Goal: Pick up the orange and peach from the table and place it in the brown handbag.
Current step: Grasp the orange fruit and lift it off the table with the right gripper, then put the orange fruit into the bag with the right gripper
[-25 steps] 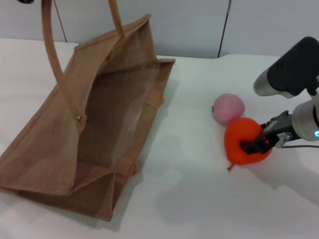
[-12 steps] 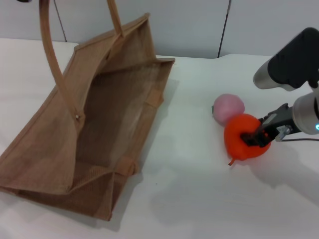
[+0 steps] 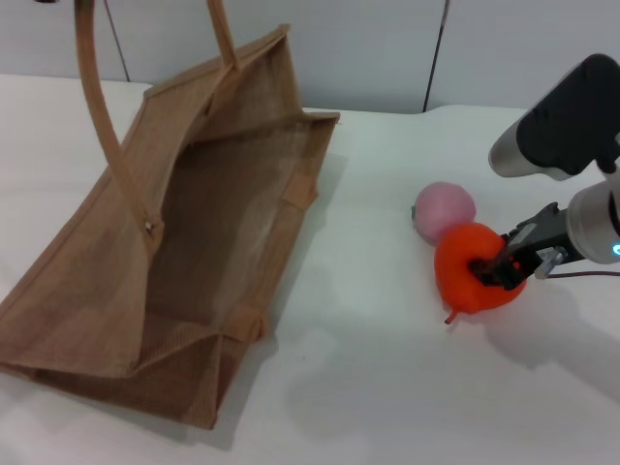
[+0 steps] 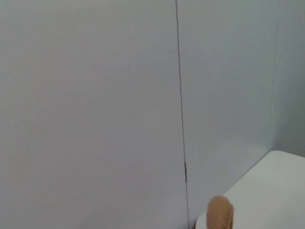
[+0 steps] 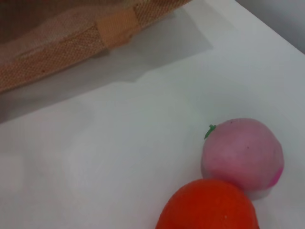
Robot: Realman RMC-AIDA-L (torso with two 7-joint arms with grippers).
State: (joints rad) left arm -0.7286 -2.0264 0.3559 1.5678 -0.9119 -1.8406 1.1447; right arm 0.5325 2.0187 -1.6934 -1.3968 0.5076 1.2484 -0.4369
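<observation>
The orange (image 3: 463,281), bright red-orange with a small stem, is at the right of the white table (image 3: 368,378). My right gripper (image 3: 492,272) is closing on it, its dark fingers pressed into the fruit's right side. The pale pink peach (image 3: 444,208) lies just behind the orange and touches it. Both fruits show in the right wrist view, the orange (image 5: 207,207) in front of the peach (image 5: 240,155). The brown handbag (image 3: 194,242) stands open on the left with its mouth toward the fruits. Its handles rise out of the picture. My left gripper is out of view.
A bit of the bag's handle (image 4: 220,214) shows in the left wrist view against a grey wall. A grey wall panel (image 3: 387,48) runs along the table's far edge. Bare tabletop lies between the bag and the fruits. A dark sliver (image 3: 46,2) sits at the top left edge.
My right gripper and the orange have shifted slightly up and toward the peach. The bag and the peach have not moved.
</observation>
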